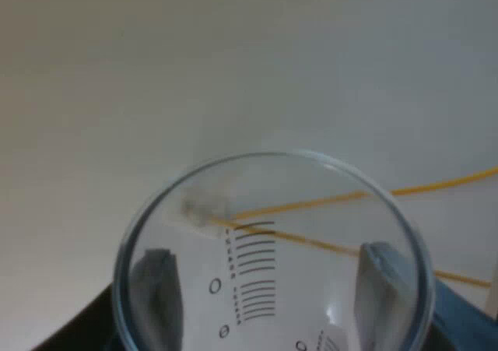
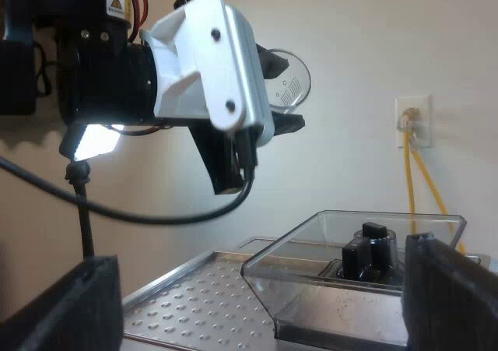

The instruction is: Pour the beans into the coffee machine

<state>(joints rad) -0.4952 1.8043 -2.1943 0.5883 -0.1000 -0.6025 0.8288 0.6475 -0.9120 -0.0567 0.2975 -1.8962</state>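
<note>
Pale wall [image 1: 156, 71] fills the background of both wrist views, with a yellow cable [image 2: 411, 172] hanging from a wall socket [image 2: 412, 119]. In the left wrist view, the left tool [image 1: 268, 289] is clenched on the measuring glass [image 1: 272, 211]. Its two black fingers press the outside of the clear wall from opposite sides and are seen through it. The glass's round mouth faces the camera, and printed graduation lines show on its wall.

In the right wrist view, the left tool [image 2: 282, 90] holds the measuring glass [image 2: 292, 78] on its side, high above the espresso machine [image 2: 194, 304] and well above the bean hopper [image 2: 311, 269]. The hopper is clear and open-topped, stands beside the machine's perforated metal top [image 2: 187, 296] and has a black knob [image 2: 370, 254] inside it. The right tool [image 2: 261, 289] is released, its fingers spread wide apart on either side of the hopper, touching nothing.
</note>
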